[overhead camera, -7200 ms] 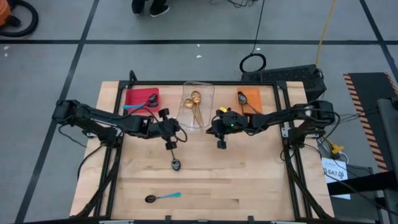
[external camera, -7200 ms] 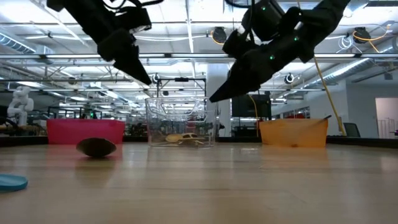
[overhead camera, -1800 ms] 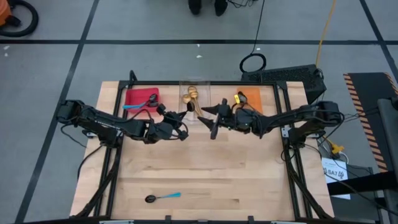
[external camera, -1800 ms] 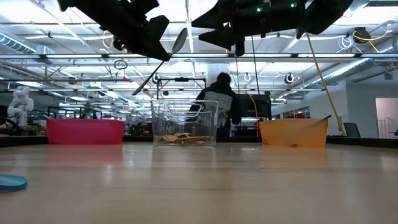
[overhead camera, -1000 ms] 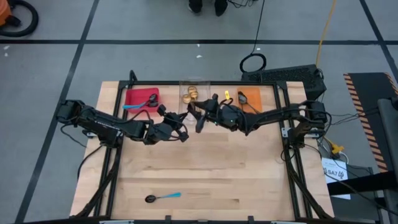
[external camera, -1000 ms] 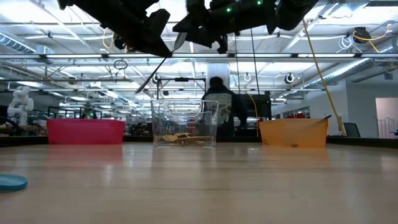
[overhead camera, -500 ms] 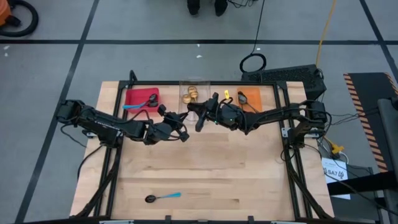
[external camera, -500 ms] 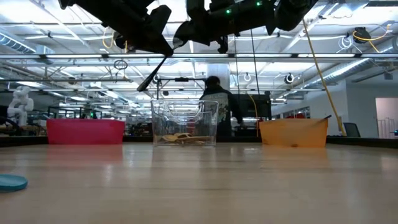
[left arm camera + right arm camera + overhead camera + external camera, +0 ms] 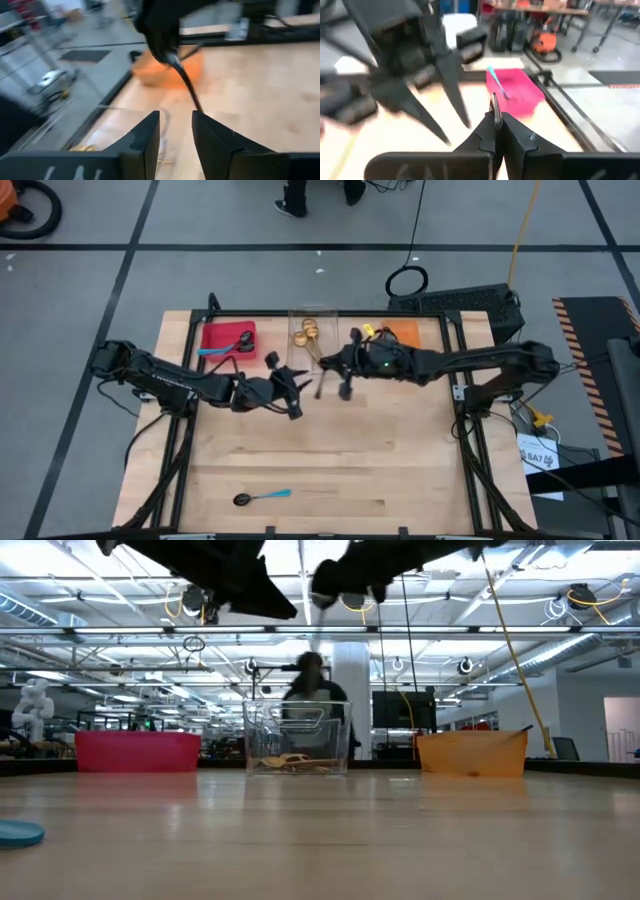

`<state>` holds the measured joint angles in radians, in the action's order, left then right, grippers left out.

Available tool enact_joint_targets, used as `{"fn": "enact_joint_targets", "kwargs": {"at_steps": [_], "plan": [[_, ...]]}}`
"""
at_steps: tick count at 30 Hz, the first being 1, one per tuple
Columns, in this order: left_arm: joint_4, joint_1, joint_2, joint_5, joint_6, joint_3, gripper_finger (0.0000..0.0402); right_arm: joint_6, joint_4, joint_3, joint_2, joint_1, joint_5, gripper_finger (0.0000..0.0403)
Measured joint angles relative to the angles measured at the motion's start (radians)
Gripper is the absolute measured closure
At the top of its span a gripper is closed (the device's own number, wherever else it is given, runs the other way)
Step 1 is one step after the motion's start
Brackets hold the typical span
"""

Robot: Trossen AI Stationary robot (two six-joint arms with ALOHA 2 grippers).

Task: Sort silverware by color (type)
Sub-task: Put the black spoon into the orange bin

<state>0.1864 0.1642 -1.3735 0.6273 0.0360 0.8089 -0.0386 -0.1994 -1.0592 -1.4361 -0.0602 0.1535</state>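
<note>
A dark metal spoon (image 9: 186,82) hangs in the air over the table's far middle, with my right gripper (image 9: 333,370) shut on it. My left gripper (image 9: 297,390) stands open just to its left, and the spoon's handle tip ends just before the gap between the left fingers (image 9: 175,131). The red bin (image 9: 228,340) holds blue-handled spoons, the clear bin (image 9: 313,335) gold ones, the orange bin (image 9: 400,335) dark ones. One blue-handled spoon (image 9: 262,497) lies flat near the table's front edge. My right gripper pinches the dark spoon near its bowl end (image 9: 172,59) between its two shut fingers. It comes at the spoon about level from the table's right side. The handle (image 9: 194,99) slants down away from the fingers, and the whole spoon is lifted clear of the table.
The three bins stand in a row along the table's far edge, close behind both grippers. Bare wood stretches from the grippers to the front edge. A person stands in the room beyond the clear bin (image 9: 305,680).
My right gripper has shut on the dark spoon that my left gripper held up. My left gripper has opened and let go, turning at the wrist and rising a little. The right gripper has risen with the spoon.
</note>
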Motion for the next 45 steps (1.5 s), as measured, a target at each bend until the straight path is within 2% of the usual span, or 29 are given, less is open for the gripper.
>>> {"fn": "enact_joint_targets", "kwargs": {"at_steps": [3,5,8,11,16,25,35,45], "plan": [[0.01,-0.007,0.0,-0.142,0.075,0.0,0.0278,-0.089,0.189,0.0,0.091,-0.003,-0.041,0.0397],[0.03,-0.025,0.0,-0.287,0.134,0.0,0.0278,-0.155,0.319,0.0,0.146,-0.004,-0.074,0.0397],[0.083,-0.081,0.0,-0.557,0.184,0.0,0.0278,-0.177,0.468,0.0,0.213,-0.004,-0.112,0.0397],[0.16,-0.146,-0.013,-0.71,0.173,0.0,0.0277,-0.162,0.598,0.0,0.264,-0.004,-0.133,0.0397],[0.279,-0.224,-0.082,-0.812,0.142,0.001,0.0277,-0.158,0.705,0.001,0.304,-0.004,-0.131,0.0397],[0.533,-0.323,-0.253,-0.952,0.008,0.0,0.0277,-0.216,0.564,0.001,0.312,-0.004,-0.13,0.0397],[0.611,-0.356,-0.327,-0.963,-0.084,0.0,0.0277,-0.356,0.398,0.001,0.239,-0.006,-0.114,0.0397],[0.629,-0.348,-0.326,-0.968,-0.114,0.0,0.0268,-0.37,0.283,0.001,0.222,-0.006,-0.102,0.0397]]}}
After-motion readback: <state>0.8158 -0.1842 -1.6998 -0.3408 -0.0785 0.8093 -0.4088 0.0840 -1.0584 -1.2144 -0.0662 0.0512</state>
